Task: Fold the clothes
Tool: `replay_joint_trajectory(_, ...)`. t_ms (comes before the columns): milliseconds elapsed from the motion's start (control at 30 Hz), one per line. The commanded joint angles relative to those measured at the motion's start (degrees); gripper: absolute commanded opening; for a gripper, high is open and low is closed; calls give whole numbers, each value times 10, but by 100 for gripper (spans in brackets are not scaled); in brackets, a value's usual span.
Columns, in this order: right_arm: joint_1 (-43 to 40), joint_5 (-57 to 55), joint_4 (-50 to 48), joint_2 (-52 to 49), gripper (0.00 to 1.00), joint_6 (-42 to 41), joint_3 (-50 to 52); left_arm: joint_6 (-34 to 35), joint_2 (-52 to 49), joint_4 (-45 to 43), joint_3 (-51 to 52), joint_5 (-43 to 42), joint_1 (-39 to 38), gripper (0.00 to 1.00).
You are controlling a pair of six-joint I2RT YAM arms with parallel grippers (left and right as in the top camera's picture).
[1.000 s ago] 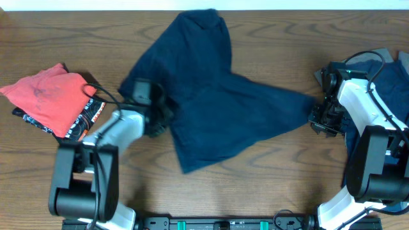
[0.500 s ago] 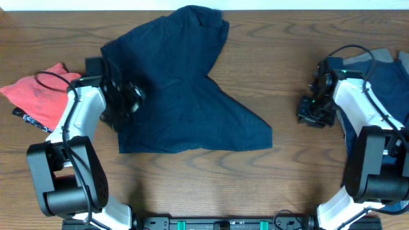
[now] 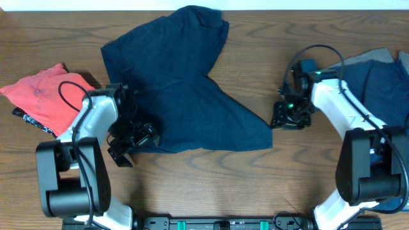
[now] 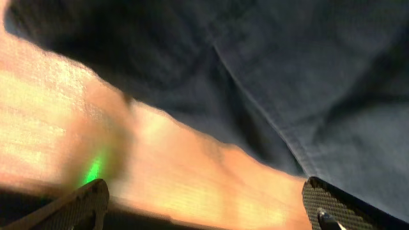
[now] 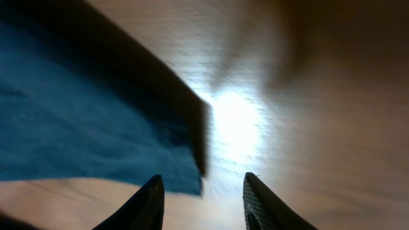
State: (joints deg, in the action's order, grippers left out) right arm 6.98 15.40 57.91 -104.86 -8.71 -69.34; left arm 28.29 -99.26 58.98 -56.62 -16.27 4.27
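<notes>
Hovering at navy garment [image 3: 185, 89] edge: left fingers [image 4: 329, 201], right fingers [image 5: 148, 204], spread empty per wrist views.

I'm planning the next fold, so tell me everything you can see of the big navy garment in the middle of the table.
The navy garment is soft, limp, plain dark fabric with a stitched hem. It lies unfolded and wrinkled on the wooden table, its top bunched near the far edge and its lower edge running to a pointed right corner. The open left gripper sits at its lower-left hem. The open right gripper is just off the right corner, not holding it.
</notes>
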Motion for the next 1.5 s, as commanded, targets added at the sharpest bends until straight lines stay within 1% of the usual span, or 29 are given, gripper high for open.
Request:
replay_joint_trajectory(0, 31, -39, -20, 7, 40, -7, 8, 53, 49, -46, 51, 35, -1, 98)
replay_joint_trajectory(133, 64, -75, -50, 7, 40, -9, 8, 131, 99, -130, 117, 35, -1, 98)
replay_joint_trajectory(200, 76, -82, -57, 7, 40, -33, 8, 160, 114, -166, 140, 35, -1, 98)
replay_joint_trajectory(300, 87, -100, -55, 7, 40, -105, 8, 177, 117, -205, 151, 63, -1, 98)
replay_joint_trajectory(367, 88, -101, -46, 7, 40, -171, 8, 179, 116, -226, 151, 94, -1, 100)
replay_joint_trajectory(400, 87, -101, -41, 7, 40, -203, 8, 179, 116, -237, 151, 111, -1, 94)
replay_joint_trajectory(467, 87, -99, -29, 7, 38, -278, 8, 179, 116, -253, 151, 127, -1, 75)
replay_joint_trajectory(500, 87, -99, -24, 7, 38, -303, 8, 179, 116, -259, 151, 127, -1, 67)
replay_joint_trajectory(533, 87, -99, -18, 7, 37, -326, 8, 179, 116, -264, 151, 127, -1, 61)
replay_joint_trajectory(667, 88, -79, 10, 7, 36, -439, 8, 179, 116, -281, 151, 127, -1, 48)
replay_joint_trajectory(733, 90, -53, 17, 7, 35, -474, 9, 179, 116, -282, 151, 126, -1, 41)
replay_joint_trajectory(833, 93, -15, 16, 7, 35, -487, 13, 179, 116, -272, 151, 124, -1, 34)
replay_joint_trajectory(933, 93, 6, 21, 7, 34, -487, 19, 179, 116, -253, 151, 125, -1, 34)
replay_joint_trajectory(1200, 99, 7, 27, 7, 34, -487, 54, 179, 116, -209, 151, 125, -1, 34)
replay_joint_trajectory(1333, 100, 7, -2, 7, 35, -496, 95, 179, 116, -206, 151, 125, -1, 34)
replay_joint_trajectory(1467, 100, 7, -68, 7, 36, -500, 132, 179, 116, -206, 151, 125, -1, 34)
